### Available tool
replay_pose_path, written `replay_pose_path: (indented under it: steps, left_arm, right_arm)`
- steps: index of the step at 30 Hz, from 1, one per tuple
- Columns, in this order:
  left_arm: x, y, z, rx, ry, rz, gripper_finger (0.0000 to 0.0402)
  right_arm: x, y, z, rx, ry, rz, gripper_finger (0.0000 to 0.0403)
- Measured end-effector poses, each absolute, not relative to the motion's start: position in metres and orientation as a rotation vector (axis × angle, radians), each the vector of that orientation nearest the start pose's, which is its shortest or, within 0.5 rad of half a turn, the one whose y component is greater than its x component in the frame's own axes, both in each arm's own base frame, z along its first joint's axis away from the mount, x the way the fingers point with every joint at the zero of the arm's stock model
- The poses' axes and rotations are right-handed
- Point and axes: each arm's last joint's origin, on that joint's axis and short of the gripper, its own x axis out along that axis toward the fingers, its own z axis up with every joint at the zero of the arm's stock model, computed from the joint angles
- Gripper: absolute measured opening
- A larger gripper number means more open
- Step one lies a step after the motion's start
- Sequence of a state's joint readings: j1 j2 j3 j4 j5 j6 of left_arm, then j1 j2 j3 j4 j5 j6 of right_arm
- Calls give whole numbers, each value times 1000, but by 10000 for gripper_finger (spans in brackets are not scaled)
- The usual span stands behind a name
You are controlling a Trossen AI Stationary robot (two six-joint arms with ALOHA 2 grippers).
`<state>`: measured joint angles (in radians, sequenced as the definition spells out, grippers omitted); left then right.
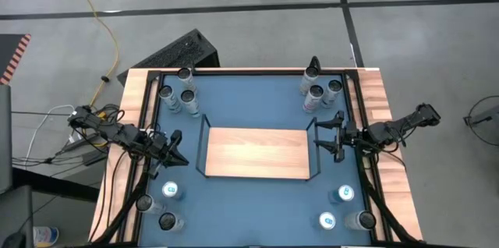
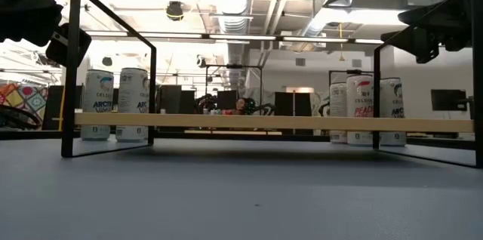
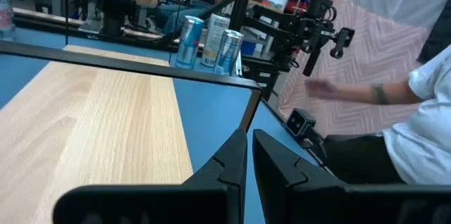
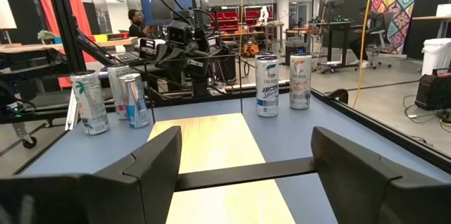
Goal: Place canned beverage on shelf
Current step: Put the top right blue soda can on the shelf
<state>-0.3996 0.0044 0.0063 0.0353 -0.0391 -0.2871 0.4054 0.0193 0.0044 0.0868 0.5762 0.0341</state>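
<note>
- The shelf (image 1: 257, 153) sits in the middle of the blue tabletop (image 1: 257, 201), a pale wood board inside a thin black wire frame with raised rails at both ends; nothing rests on the board.
- The left gripper (image 1: 176, 148) hangs just outside the shelf's left end rail, its jaws pressed together on nothing; from its own wrist camera the two dark fingers (image 3: 232, 160) meet over the blue surface beside the board's edge.
- The right gripper (image 1: 335, 135) hangs just outside the right end rail, jaws spread wide and empty; in its wrist view the shelf's black rail crosses between the two fingers (image 4: 158, 168).
- Cans stand in clusters at the four corners of the table, all well apart from the shelf: one group at the far left (image 1: 178, 96), one at the far right (image 1: 320, 92), one at the near left (image 1: 164, 205), one at the near right (image 1: 343, 209).
- At table height, two white cans (image 2: 117, 104) show behind the left rail and a group of cans (image 2: 366, 110) behind the right, with the board running level between them.
- A person in a white shirt (image 3: 423, 132) sits beyond the table's edge with a hand (image 3: 324, 89) reaching forward, away from either gripper.
- A yellow cable (image 1: 97, 22) trails across the grey floor behind the table.
</note>
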Motion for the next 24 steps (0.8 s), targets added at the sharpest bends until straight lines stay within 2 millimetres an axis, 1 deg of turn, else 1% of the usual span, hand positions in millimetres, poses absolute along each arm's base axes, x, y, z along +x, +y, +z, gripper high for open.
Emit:
replay_pose_path:
  steps: [4, 8, 12, 17, 19, 21, 24]
  left_arm:
    - [91, -36, 169, -205, -9, -333, 13]
    - [91, -36, 169, -189, -14, -325, 13]
    - [91, -35, 172, -205, -42, -296, 13]
    - [91, -34, 174, -301, -47, -285, 13]
    - [91, -34, 175, -347, -59, -262, 13]
    - [91, -33, 177, -426, -75, -238, 13]
    - [91, -30, 178, -454, -96, -161, 13]
  right_arm:
    - [92, 22, 172, 68, -66, -169, 303]
    - [92, 22, 172, 68, -66, -169, 303]
    - [92, 22, 172, 68, -66, -169, 303]
    - [92, 22, 173, 84, -81, -169, 303]
    - [92, 22, 176, 170, -111, -164, 303]
    - [91, 22, 180, 298, -162, -153, 303]
    - [90, 21, 188, 431, -251, -136, 303]
